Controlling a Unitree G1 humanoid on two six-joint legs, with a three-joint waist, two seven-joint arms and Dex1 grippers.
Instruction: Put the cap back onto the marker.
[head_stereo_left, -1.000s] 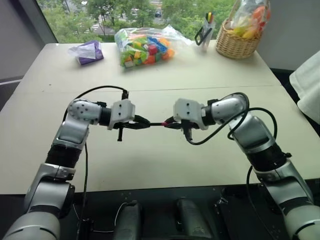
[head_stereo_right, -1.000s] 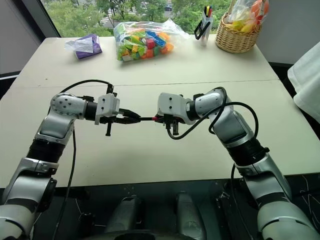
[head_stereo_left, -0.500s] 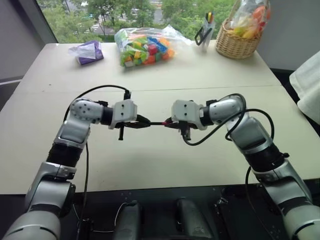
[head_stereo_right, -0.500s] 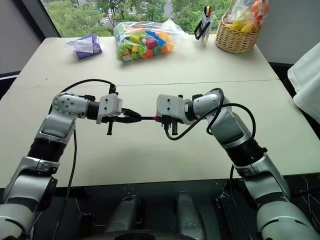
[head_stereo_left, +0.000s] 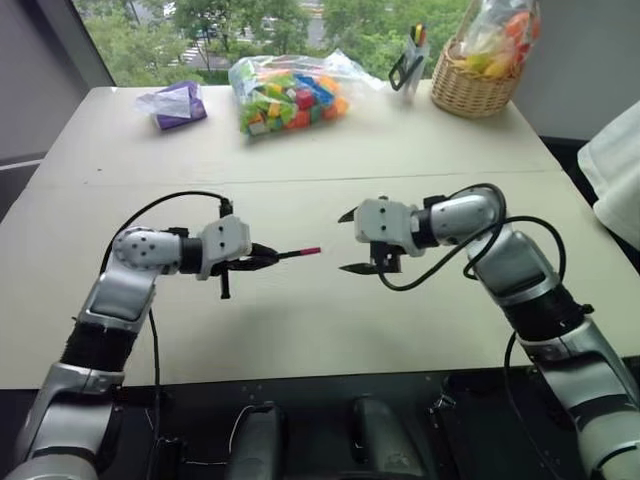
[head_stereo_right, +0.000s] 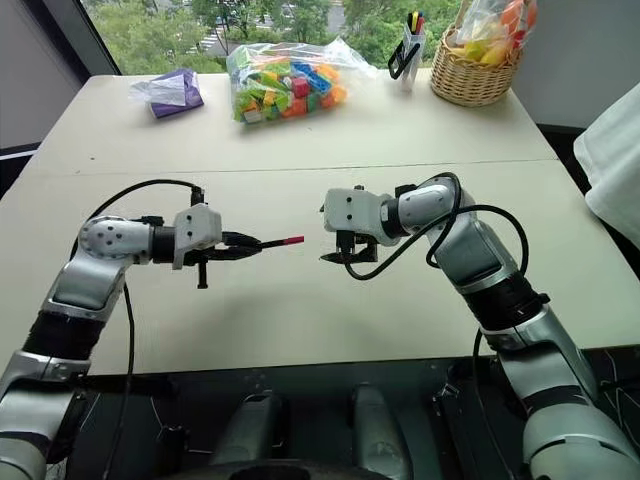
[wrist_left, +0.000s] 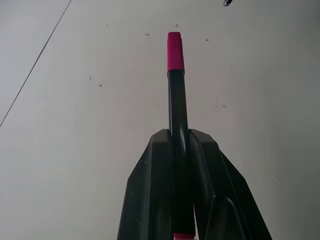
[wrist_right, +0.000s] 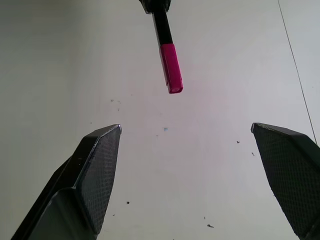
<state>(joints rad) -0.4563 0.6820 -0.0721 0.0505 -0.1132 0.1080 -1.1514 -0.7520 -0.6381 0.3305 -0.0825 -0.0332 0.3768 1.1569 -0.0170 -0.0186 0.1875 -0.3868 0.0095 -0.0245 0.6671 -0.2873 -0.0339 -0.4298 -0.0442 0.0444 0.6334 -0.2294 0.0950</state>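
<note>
My left gripper (head_stereo_left: 262, 258) is shut on the black marker (head_stereo_left: 285, 254), holding it nearly level above the table with its free end pointing right. The pink-red cap (head_stereo_left: 310, 251) sits on that free end. In the left wrist view the marker (wrist_left: 177, 110) runs out between the closed fingers (wrist_left: 150, 190), and the cap (wrist_left: 174, 52) is on its far end. My right gripper (head_stereo_left: 344, 241) stands open just right of the cap, not touching it. The right wrist view shows the cap (wrist_right: 171, 67) beyond the spread fingers (wrist_right: 97, 165).
Along the far edge of the table (head_stereo_left: 300, 320) lie a purple packet (head_stereo_left: 175, 105), a clear bag of coloured blocks (head_stereo_left: 290, 95), a pen holder (head_stereo_left: 410, 62) and a wicker basket (head_stereo_left: 480, 85). A white cloth (head_stereo_left: 615, 170) hangs at the right.
The right gripper has opened and let go of the cap, which stays on the marker. The left gripper has drawn left with the marker, leaving a gap between the two.
</note>
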